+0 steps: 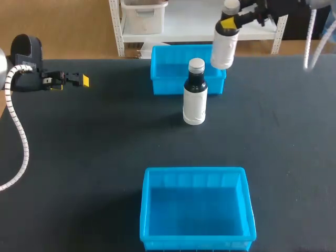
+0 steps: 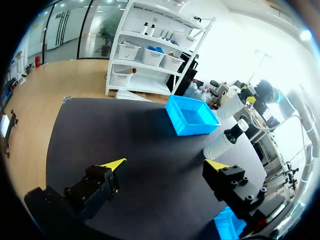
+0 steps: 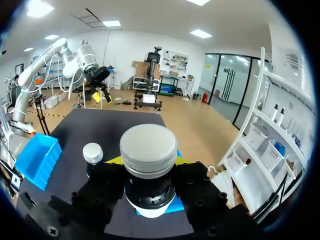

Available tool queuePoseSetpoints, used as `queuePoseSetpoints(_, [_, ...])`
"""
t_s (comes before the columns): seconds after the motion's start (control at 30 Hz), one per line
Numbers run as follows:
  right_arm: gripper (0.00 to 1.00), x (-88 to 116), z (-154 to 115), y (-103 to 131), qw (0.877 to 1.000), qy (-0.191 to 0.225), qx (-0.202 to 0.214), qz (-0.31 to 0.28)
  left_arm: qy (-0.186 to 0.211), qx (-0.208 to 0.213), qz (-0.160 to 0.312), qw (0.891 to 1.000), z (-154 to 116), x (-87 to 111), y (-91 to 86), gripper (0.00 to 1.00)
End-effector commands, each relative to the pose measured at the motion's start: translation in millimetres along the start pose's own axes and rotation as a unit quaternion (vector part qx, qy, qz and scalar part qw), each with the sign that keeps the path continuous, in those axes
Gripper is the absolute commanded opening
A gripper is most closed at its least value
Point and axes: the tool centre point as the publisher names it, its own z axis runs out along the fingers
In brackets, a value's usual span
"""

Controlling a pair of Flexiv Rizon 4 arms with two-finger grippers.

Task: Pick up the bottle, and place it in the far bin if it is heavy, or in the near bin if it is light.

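My right pincer (image 1: 229,22) pinches white bottle (image 1: 224,50) over far bin (image 1: 163,79); left pincer (image 2: 165,163) spread above dark table (image 1: 94,147).

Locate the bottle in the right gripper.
Head view: the held bottle hangs right of centre, clamped by the right gripper above the right end of the far bin, just beyond the standing bottle.
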Motion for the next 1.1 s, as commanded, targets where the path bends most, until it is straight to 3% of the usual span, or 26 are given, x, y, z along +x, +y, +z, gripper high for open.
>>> queuePoseSetpoints(0.03, [0.00, -6.5, 22.4, -17.2, 0.999, -0.003, -0.036, -0.006, 0.000, 0.000, 0.000, 1.000, 0.0, 0.0, 0.0, 1.00])
queuePoseSetpoints(0.4, [0.00, -7.8, 71.9, -23.7, 0.997, -0.002, -0.076, -0.010, 0.000, 0.000, 0.000, 1.000, 0.0, 0.0, 0.0, 1.00])
queuePoseSetpoints(1.1, [0.00, -5.8, 134.8, -29.5, 0.992, -0.008, -0.129, -0.005, 0.000, 0.000, 0.000, 1.000, 0.0, 0.0, 0.0, 1.00])
